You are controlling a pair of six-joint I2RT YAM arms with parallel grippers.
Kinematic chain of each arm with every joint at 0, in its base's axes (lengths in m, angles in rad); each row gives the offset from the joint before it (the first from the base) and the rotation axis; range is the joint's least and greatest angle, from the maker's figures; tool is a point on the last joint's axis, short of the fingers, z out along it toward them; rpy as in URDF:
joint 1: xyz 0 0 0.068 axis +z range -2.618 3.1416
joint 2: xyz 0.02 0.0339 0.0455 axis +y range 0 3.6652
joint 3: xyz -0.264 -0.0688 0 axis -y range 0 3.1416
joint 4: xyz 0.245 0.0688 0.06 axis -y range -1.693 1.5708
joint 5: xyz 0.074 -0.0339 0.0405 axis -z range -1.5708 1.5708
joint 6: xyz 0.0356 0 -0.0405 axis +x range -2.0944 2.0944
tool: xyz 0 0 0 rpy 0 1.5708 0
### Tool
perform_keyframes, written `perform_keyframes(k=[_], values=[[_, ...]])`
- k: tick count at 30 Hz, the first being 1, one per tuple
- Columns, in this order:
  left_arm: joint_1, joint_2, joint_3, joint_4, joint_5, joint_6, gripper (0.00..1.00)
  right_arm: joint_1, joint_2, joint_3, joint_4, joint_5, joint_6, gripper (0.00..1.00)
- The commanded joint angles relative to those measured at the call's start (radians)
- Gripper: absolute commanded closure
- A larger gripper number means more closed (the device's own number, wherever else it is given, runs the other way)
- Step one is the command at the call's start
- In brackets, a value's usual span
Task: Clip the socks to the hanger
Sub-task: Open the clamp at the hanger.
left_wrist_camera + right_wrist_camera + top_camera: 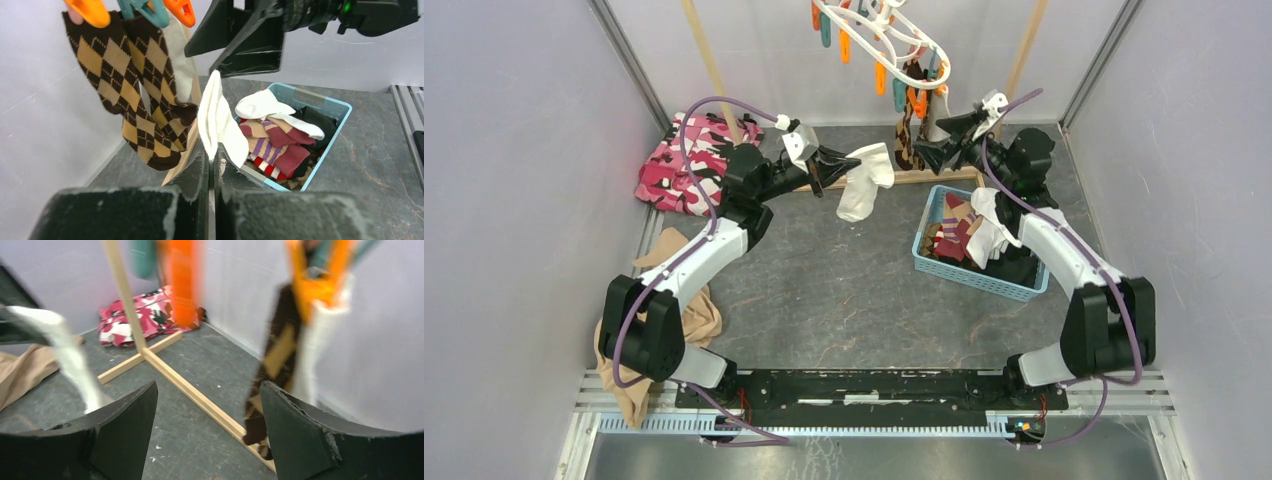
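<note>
Far left: pink camo cloth [689, 165] on the table, tan garment [686, 322] beside the left arm's base; neither belongs to the job. Left gripper [850, 159] is raised at centre-far and clamped on a white sock [864, 188]. The left wrist view shows the fingers [192, 175] pressed together w/ the sock's upper part pinched between them and the rest hanging down below. The sock is near the hanger but not at a pin, so it is not yet clipped. The hanger [876, 32] hangs top centre on the wooden rack frame [709, 70], w/ orange clothespins [92, 11] and teal clothespins [150, 10]. Done so far: two argyle socks [130, 85] pegged side by side, plus a pale sock [181, 57] hanging just behind them. Several pins look free. Right gripper [936, 142] sits just right of the hung socks, jaws wide apart, nothing between them; the right wrist view is motion-blurred, so exact pin alignment can't be told. Right: blue basket [984, 282] on the table holds the unclipped socks [280, 142] (white, maroon/tan, striped). Est. progress: under half. Remaining: peg the held sock, then work through the basket contents.
</note>
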Motion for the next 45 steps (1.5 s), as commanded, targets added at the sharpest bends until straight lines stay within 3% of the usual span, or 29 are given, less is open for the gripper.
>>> perform_keyframes(k=[1, 5, 9, 19, 24, 29, 38, 41, 45], values=[[0.005, 0.034, 0.038, 0.086, 0.051, -0.022, 0.98, 0.006, -0.148, -0.033, 0.021, -0.186, -0.072, 0.19], [0.005, 0.087, 0.086, 0.095, 0.063, -0.024, 0.98, 0.031, -0.141, -0.022, 0.022, -0.264, -0.067, 0.19], [0.005, 0.129, 0.128, 0.12, 0.072, -0.036, 0.98, 0.069, -0.026, 0.053, 0.025, -0.285, -0.064, 0.18], [0.005, 0.185, 0.194, 0.118, 0.049, -0.021, 0.98, 0.076, 0.176, 0.171, 0.227, -0.361, 0.125, 0.18], [0.005, 0.225, 0.222, 0.149, 0.028, -0.06, 0.98, 0.076, 0.26, 0.224, 0.376, -0.378, 0.267, 0.28], [0.005, 0.236, 0.23, 0.164, 0.012, -0.079, 0.98, 0.076, 0.3, 0.261, 0.415, -0.399, 0.326, 0.47], [0.006, 0.23, 0.219, 0.224, -0.007, -0.149, 0.98, 0.075, 0.278, 0.237, 0.371, -0.424, 0.273, 0.49], [0.006, 0.229, 0.22, 0.228, -0.006, -0.158, 0.98, 0.075, 0.281, 0.243, 0.371, -0.432, 0.274, 0.58], [0.006, 0.23, 0.215, 0.219, -0.008, -0.159, 0.98, 0.075, 0.289, 0.258, 0.377, -0.44, 0.289, 0.78]])
